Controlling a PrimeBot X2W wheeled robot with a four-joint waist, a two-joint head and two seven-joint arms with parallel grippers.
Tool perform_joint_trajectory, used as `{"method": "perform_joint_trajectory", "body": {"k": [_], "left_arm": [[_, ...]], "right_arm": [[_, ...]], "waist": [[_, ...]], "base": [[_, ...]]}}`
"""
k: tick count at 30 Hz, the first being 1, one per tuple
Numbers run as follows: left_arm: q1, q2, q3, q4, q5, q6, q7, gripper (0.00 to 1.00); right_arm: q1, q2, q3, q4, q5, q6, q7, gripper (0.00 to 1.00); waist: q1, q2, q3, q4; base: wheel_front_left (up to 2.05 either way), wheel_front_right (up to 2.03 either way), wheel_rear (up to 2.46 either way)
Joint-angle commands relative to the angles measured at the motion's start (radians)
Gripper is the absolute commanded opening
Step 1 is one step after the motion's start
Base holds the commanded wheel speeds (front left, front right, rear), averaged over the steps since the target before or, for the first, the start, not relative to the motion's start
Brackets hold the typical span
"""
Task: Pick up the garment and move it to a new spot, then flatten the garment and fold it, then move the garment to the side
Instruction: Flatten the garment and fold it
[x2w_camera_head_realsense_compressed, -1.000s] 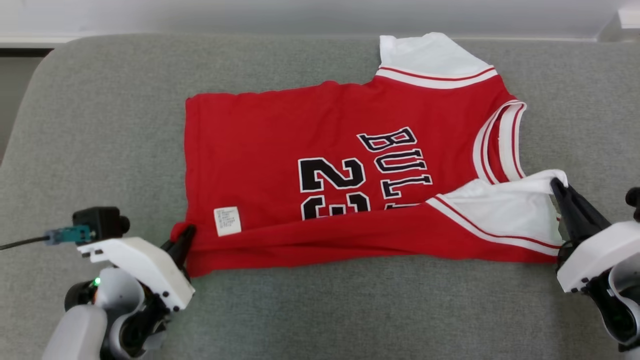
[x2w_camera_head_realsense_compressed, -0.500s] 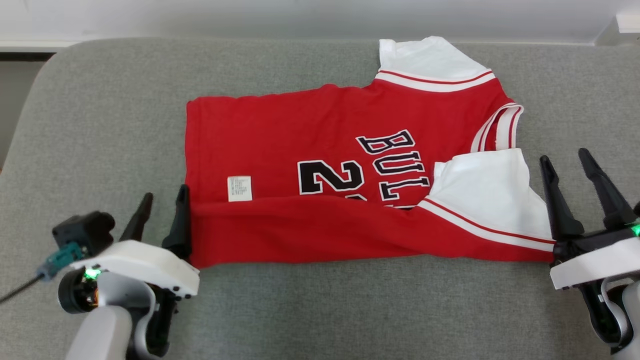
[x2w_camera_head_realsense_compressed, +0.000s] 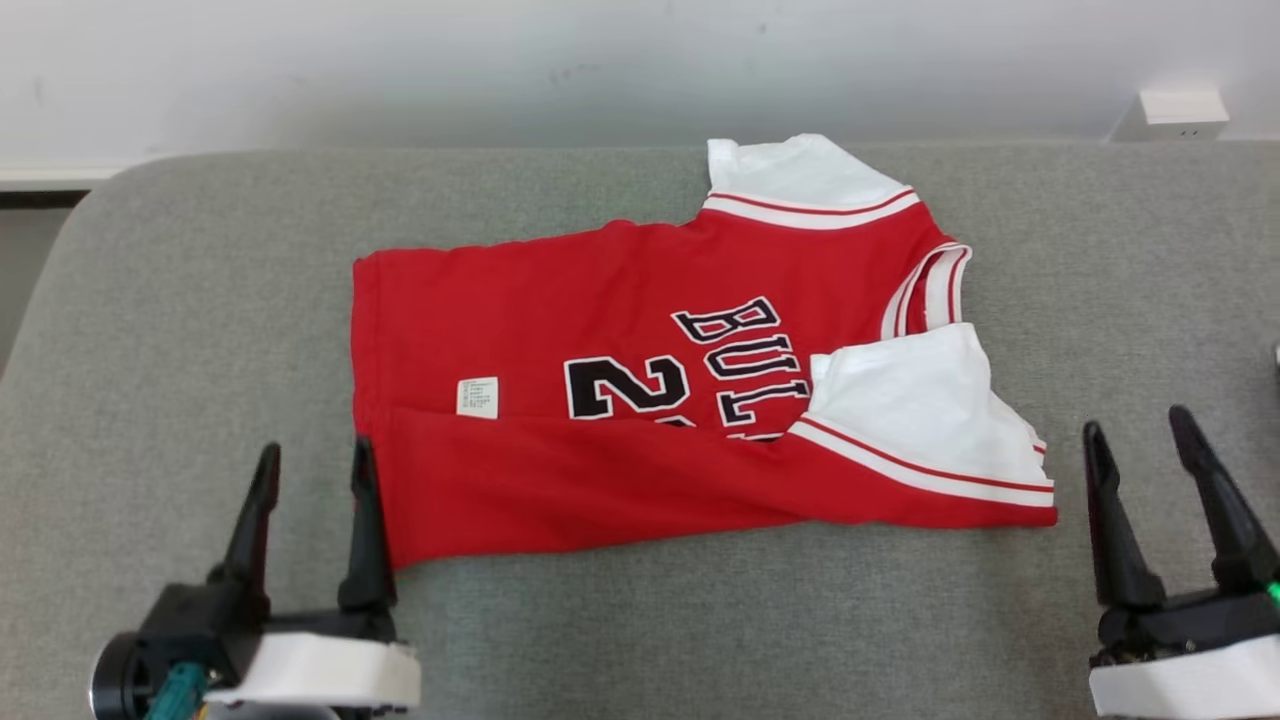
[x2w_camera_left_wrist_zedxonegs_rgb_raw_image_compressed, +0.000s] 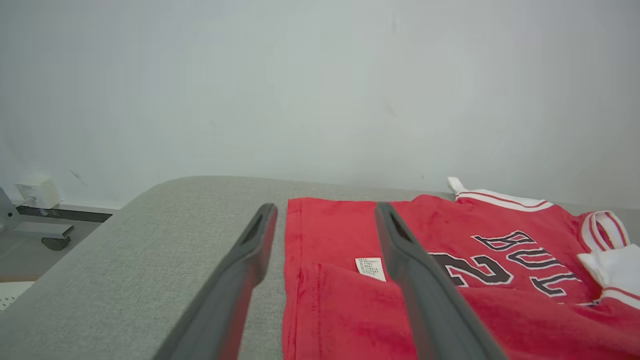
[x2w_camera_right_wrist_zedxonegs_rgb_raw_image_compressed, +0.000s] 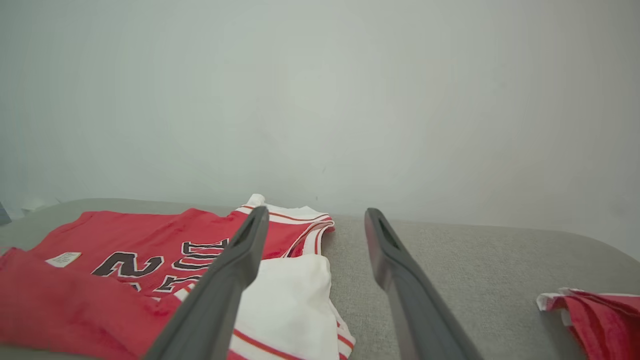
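The garment (x2w_camera_head_realsense_compressed: 640, 330) is a red jersey with white sleeves and black lettering, lying sideways on the grey cushion (x2w_camera_head_realsense_compressed: 200, 300). Its near long edge is folded over the lettering, and a white sleeve (x2w_camera_head_realsense_compressed: 920, 410) lies on top at the right. My left gripper (x2w_camera_head_realsense_compressed: 315, 450) stands open just off the garment's near left corner, its right finger (x2w_camera_head_realsense_compressed: 365, 530) beside the cloth. My right gripper (x2w_camera_head_realsense_compressed: 1136, 422) is open, apart from the sleeve end. In the left wrist view the left gripper (x2w_camera_left_wrist_zedxonegs_rgb_raw_image_compressed: 326, 207) points over the garment's hem (x2w_camera_left_wrist_zedxonegs_rgb_raw_image_compressed: 325, 310). The right gripper (x2w_camera_right_wrist_zedxonegs_rgb_raw_image_compressed: 316, 211) points past the sleeve (x2w_camera_right_wrist_zedxonegs_rgb_raw_image_compressed: 295, 300).
A second red and white piece of cloth (x2w_camera_right_wrist_zedxonegs_rgb_raw_image_compressed: 595, 310) lies on the cushion to the right of my right gripper. A white box (x2w_camera_head_realsense_compressed: 1170, 115) sits on the wall behind. The cushion's rounded left end (x2w_camera_left_wrist_zedxonegs_rgb_raw_image_compressed: 125, 210) drops to the floor.
Both grippers went from shut on the garment's near corners to open and drew back toward me. The released edge now lies folded over the jersey. The head camera has tilted up.
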Motion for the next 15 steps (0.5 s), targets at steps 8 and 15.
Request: {"method": "perform_joint_trajectory", "body": {"k": [8,15], "left_arm": [[0.099,0.002,-0.005,-0.02,-0.013,0.021,0.013,1.0],[0.097,0.004,-0.01,0.016,-0.045,0.001,0.055,1.0]], "right_arm": [[0.1,0.041,-0.023,-0.064,-0.012,-0.003,0.047,1.0],[0.102,0.04,-0.036,-0.039,-0.004,-0.003,0.072,1.0]], "waist": [[0.0,-0.0001,-0.032,-0.019],[0.0,-0.0001,-0.03,-0.018]], "base": [[0.0,0.0,0.0],[0.0,0.0,0.0]]}}
